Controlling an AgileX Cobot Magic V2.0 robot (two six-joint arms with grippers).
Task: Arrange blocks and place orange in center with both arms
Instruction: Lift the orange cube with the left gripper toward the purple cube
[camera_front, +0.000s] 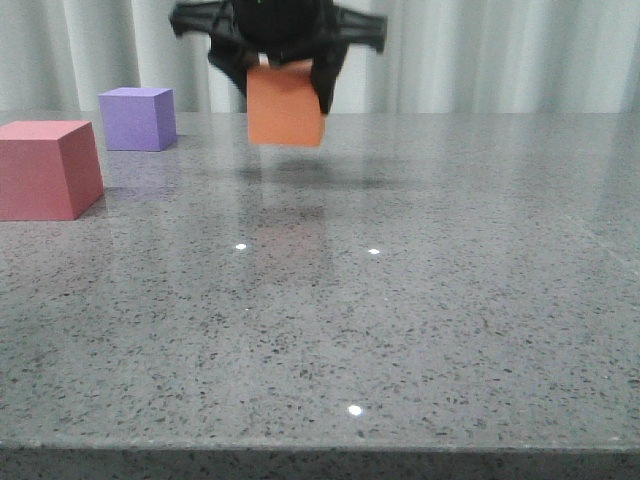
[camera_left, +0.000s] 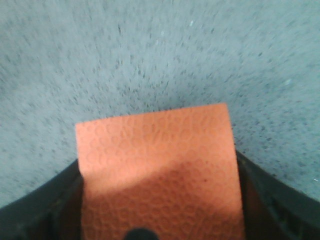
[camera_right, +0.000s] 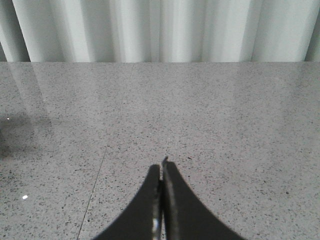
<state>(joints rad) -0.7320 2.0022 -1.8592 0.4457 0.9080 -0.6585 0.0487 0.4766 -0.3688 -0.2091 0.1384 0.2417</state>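
The left end effector (camera_front: 285, 75) holds the orange cube (camera_front: 286, 104) clamped between its fingers, lifted above the worktop (camera_front: 400, 300) at 12 o'clock, probably to carry it freely, while the right end effector (camera_right: 162, 172) is pressed closed, empty.

- The worktop (camera_front: 420, 330) carries two blocks at its left side; a curtain (camera_front: 500, 55) hangs behind its far edge.
- The near block (camera_front: 48, 168) sits at the left edge of the front view.
- The far block (camera_front: 138, 118) sits behind it and a little to its right, apart from it.
- The third block (camera_front: 286, 104) hangs above the worktop, right of the far block, between the left tool's (camera_front: 284, 82) fingers.
- The worktop's right half is bare.
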